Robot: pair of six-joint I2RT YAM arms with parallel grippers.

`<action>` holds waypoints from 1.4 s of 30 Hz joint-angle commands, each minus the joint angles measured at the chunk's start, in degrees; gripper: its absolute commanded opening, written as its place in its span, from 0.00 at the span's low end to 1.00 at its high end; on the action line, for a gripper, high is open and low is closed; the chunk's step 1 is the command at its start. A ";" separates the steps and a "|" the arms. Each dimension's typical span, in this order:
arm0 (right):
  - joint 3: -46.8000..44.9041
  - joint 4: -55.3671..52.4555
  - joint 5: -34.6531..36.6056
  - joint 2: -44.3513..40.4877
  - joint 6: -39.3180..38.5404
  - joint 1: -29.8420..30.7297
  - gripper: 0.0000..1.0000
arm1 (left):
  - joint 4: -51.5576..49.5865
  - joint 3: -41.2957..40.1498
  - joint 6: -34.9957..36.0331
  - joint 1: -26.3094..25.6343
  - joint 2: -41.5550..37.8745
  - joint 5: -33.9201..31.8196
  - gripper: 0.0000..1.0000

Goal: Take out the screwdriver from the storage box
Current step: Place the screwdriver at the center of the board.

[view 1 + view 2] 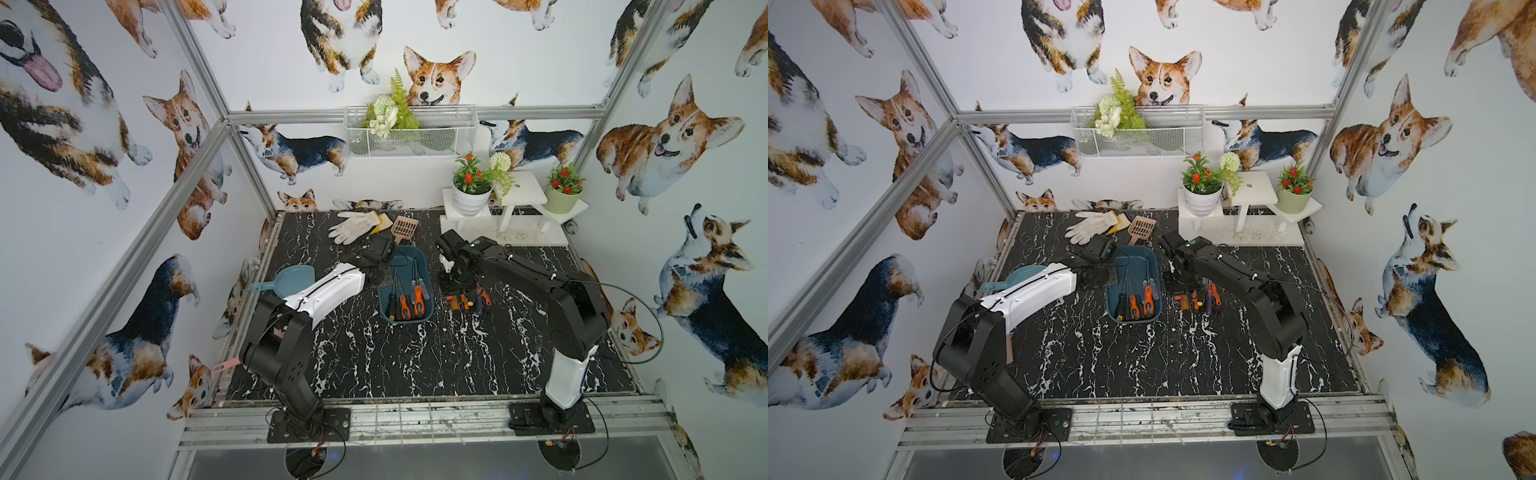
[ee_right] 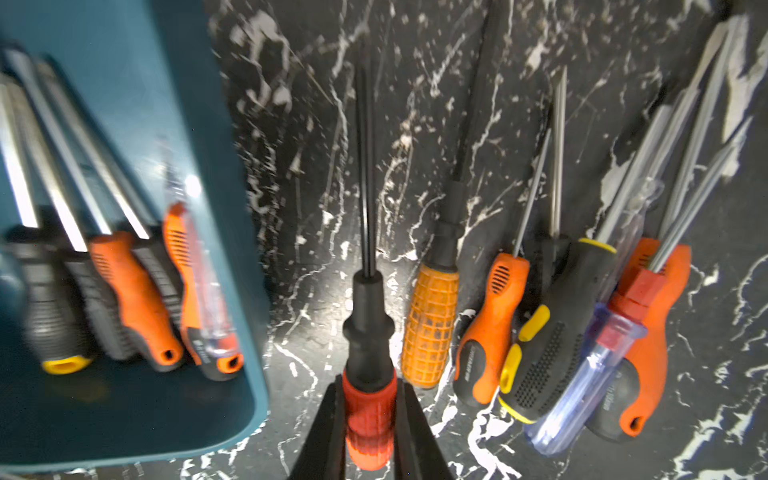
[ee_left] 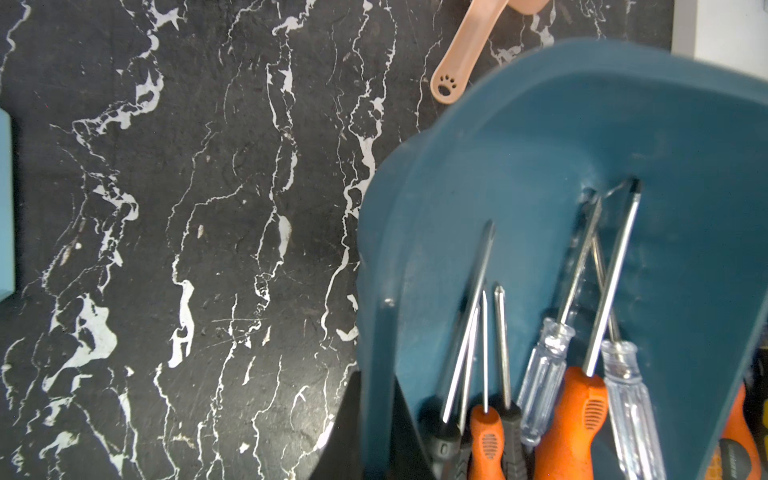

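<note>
Several screwdrivers [image 1: 417, 303] lie in the storage box [image 1: 415, 255], left jaws pinched shut on its rim, right jaws clamped on a red-handled screwdriver [image 2: 368, 415] just beside the box; dropped carelessly, it could roll into the row [image 2: 540, 332] on the bench [image 1: 374, 353] beyond.

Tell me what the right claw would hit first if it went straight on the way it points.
Probably the bare black marble table, between the storage box and the orange mesh-handled screwdriver. The red-handled screwdriver in the right claw would touch first; depth is unclear.
</note>
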 commanded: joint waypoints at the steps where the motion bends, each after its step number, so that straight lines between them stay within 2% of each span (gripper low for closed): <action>1: -0.57 -1.62 1.19 1.52 -1.23 -0.03 0.00 | 1.76 -0.26 -0.19 0.01 -0.60 0.38 0.00; 13: 1.71 -2.96 0.10 7.53 -2.33 0.03 0.00 | 1.49 -0.53 0.33 0.04 -1.88 -0.21 0.00; 24: 2.33 -3.73 0.02 8.86 -1.62 0.04 0.28 | 1.00 0.32 0.66 0.01 -1.61 -0.23 0.00; 35: 3.07 -3.20 0.09 6.57 -0.39 0.04 0.35 | 1.02 0.02 0.61 0.07 -1.32 -0.18 0.00; 42: 4.42 -2.22 1.45 1.40 0.14 0.04 0.37 | 0.21 0.25 0.55 0.06 1.11 -0.08 0.00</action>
